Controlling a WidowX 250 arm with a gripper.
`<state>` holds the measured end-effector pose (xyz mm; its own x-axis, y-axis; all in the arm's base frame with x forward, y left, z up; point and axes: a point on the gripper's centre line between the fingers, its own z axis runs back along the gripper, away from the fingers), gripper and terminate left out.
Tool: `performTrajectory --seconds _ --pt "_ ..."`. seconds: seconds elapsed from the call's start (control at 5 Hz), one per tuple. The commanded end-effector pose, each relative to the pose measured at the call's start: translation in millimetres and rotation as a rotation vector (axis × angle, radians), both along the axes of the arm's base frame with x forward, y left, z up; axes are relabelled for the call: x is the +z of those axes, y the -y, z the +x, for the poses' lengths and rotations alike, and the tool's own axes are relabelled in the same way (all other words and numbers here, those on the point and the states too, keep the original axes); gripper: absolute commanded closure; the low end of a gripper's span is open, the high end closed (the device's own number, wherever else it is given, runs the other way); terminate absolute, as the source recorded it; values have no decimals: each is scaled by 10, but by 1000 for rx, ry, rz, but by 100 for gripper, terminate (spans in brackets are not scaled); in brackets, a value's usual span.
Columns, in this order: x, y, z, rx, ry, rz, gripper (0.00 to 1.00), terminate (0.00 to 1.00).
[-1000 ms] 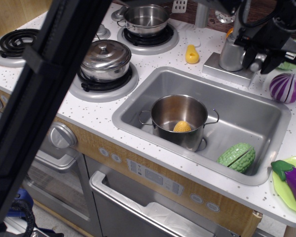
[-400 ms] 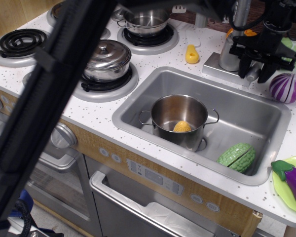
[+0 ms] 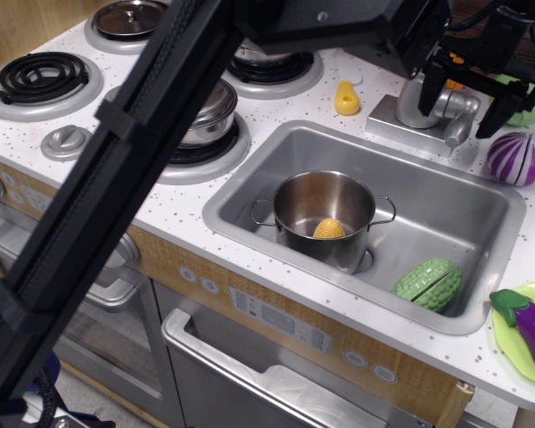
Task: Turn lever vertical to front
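Note:
The lever [image 3: 456, 114] is a short silver-grey arm with a rounded end. It sticks out from the upright grey faucet post [image 3: 415, 100] on its rectangular base [image 3: 394, 119], behind the sink, and points toward the front and slightly right. My gripper [image 3: 468, 96] hovers just above it, open. One black finger [image 3: 434, 83] is left of the lever and the other is to its right; neither touches it. The jaws hold nothing.
A yellow toy piece [image 3: 347, 98] lies left of the base. The sink [image 3: 481, 223] holds a steel pot [image 3: 325, 209] with corn [image 3: 329, 229] and a green vegetable [image 3: 428, 283]. A purple onion [image 3: 519, 158] lies right of the lever. My black arm [image 3: 116, 152] crosses the stove side.
The gripper has risen off the lever and shifted slightly right, leaving the lever uncovered. The arm has swung across the view, now hiding most of the lidded pot.

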<state>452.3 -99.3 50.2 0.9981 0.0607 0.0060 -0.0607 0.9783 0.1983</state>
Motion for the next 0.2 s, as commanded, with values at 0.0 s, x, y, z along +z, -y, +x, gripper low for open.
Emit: performTrajectory --seconds 0.0 --pt "459 59 -115 -26 110 -12 0 100"
